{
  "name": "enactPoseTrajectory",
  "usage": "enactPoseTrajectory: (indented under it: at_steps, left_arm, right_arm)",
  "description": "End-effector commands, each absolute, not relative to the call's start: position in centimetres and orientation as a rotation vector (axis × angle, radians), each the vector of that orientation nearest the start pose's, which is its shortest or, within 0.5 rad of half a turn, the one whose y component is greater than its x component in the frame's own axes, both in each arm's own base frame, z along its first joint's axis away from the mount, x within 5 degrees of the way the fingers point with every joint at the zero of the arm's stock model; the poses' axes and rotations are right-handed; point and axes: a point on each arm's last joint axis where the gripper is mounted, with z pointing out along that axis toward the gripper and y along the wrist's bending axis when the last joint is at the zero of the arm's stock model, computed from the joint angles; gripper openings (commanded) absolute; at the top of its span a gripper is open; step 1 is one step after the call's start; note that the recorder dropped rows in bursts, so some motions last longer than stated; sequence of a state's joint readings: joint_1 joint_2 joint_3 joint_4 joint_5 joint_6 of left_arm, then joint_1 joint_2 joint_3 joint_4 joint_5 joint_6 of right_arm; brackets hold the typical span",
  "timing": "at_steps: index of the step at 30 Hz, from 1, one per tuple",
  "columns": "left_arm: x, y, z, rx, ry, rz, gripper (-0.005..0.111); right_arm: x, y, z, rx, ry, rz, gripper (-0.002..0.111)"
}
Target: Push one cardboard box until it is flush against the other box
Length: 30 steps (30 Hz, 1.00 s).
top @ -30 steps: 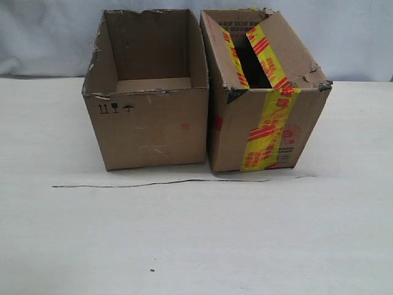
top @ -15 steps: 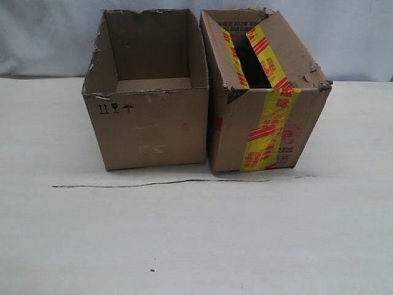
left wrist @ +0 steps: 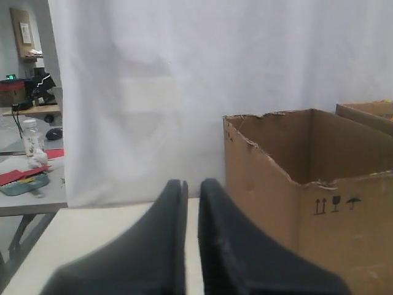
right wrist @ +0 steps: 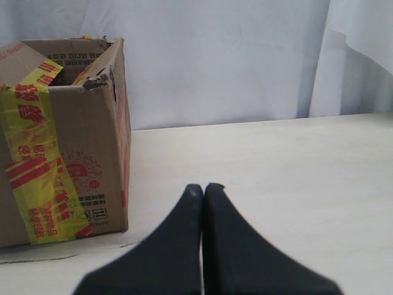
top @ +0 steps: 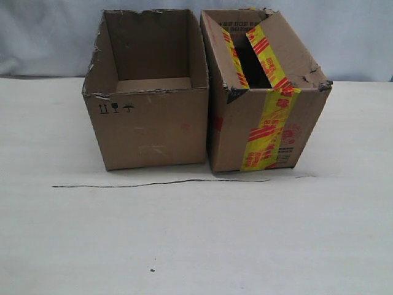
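Ragged-rimmed, untaped cardboard box

Both grippers closed, empty.

We judged this a lab or workshop test bay. A pale bare worktop stood before a white curtain hung as a backdrop. Past the curtain's edge, in the left wrist view, we saw a grey bench with a clear bottle, red items and dark equipment, and a board on the far wall.
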<state>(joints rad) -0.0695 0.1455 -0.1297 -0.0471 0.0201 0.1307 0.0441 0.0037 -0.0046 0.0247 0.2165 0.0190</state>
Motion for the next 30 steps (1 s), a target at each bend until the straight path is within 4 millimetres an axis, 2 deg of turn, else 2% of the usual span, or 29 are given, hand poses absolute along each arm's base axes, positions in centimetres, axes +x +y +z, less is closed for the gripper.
enactPoseTrajectory:
  at_steps: [1, 6, 10, 15, 30]
  left_arm:
    - [5.9, -0.3, 23.3, 0.096, 1.562, 0.013, 0.000]
    - [5.8, -0.1, 21.9, 0.097, 1.603, 0.035, 0.000]
    - [5.6, 0.3, 20.2, 0.013, 1.607, 0.066, 0.000]
    - [5.6, 0.7, 19.7, -0.069, 1.658, 0.127, 0.000]
    - [5.6, 0.7, 19.5, -0.053, 1.680, 0.143, 0.000]
  right_arm:
    - [5.6, 0.3, 19.4, -0.017, 1.698, 0.062, 0.000]
    - [5.6, 0.3, 19.4, -0.017, 1.698, 0.062, 0.000]
    - [5.6, 0.3, 19.4, -0.017, 1.698, 0.062, 0.000]
    - [5.6, 0.3, 19.4, -0.017, 1.698, 0.062, 0.000]
    - [5.6, 0.3, 19.4, -0.017, 1.698, 0.062, 0.000]
